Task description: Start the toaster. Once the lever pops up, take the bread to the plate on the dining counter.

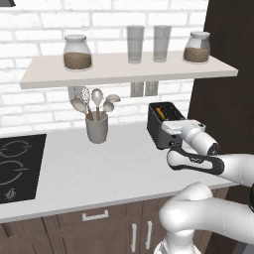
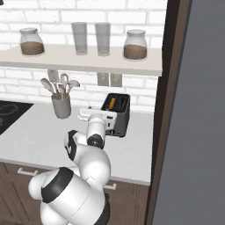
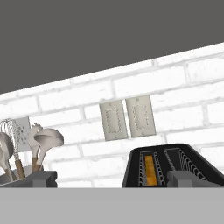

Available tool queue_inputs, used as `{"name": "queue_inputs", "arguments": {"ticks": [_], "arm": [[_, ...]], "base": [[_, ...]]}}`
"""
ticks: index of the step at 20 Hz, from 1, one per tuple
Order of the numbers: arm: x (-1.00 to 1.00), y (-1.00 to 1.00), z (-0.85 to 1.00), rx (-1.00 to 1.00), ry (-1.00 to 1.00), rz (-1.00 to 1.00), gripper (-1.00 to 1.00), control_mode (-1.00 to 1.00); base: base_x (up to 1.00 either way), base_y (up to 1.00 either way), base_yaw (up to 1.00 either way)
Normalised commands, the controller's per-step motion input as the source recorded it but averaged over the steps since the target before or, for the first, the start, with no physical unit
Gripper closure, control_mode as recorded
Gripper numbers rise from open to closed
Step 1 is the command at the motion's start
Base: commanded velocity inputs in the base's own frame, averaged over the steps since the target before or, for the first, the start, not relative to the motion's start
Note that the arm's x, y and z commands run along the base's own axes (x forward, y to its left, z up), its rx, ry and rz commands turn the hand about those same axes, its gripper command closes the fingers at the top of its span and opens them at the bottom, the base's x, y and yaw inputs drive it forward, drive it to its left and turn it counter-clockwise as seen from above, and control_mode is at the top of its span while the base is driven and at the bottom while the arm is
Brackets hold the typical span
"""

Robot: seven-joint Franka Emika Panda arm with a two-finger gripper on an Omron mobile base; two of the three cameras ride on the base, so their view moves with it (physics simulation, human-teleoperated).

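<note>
Toaster (image 1: 159, 124): dark grey, boxy, two slots; tan bread (image 3: 150, 169) seated in one. Stands at counter (image 1: 94, 168) rear right corner, near the dark wall panel. Hand (image 1: 172, 127) open, just before toaster front. White brick wall (image 1: 39, 106), shelf (image 1: 124, 72) above.

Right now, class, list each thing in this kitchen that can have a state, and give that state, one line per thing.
toaster: upright on the counter, one slot filled.
bread: down in the toaster's slot.
pincer: open, at the toaster, holding nothing.
two jars: lidded, part full of brown grains.
two glasses: upright, empty.
utensil cup: upright, holding spoons and a whisk.
</note>
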Motion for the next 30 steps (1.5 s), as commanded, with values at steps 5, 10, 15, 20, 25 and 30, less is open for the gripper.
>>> {"name": "queue_inputs", "arguments": {"ticks": [5, 10, 15, 20, 25, 30], "arm": [[0.0, 0.0, 0.0, 0.0, 0.0, 0.0, -1.0, -1.0], [0.0, 0.0, 0.0, 0.0, 0.0, 0.0, -1.0, -1.0], [0.0, 0.0, 0.0, 0.0, 0.0, 0.0, -1.0, -1.0], [0.0, 0.0, 0.0, 0.0, 0.0, 0.0, -1.0, -1.0], [0.0, 0.0, 0.0, 0.0, 0.0, 0.0, -1.0, -1.0], [0.0, 0.0, 0.0, 0.0, 0.0, 0.0, -1.0, -1.0]], "base": [[0.0, 0.0, 0.0], [0.0, 0.0, 0.0], [0.0, 0.0, 0.0], [0.0, 0.0, 0.0], [0.0, 0.0, 0.0], [0.0, 0.0, 0.0]]}}
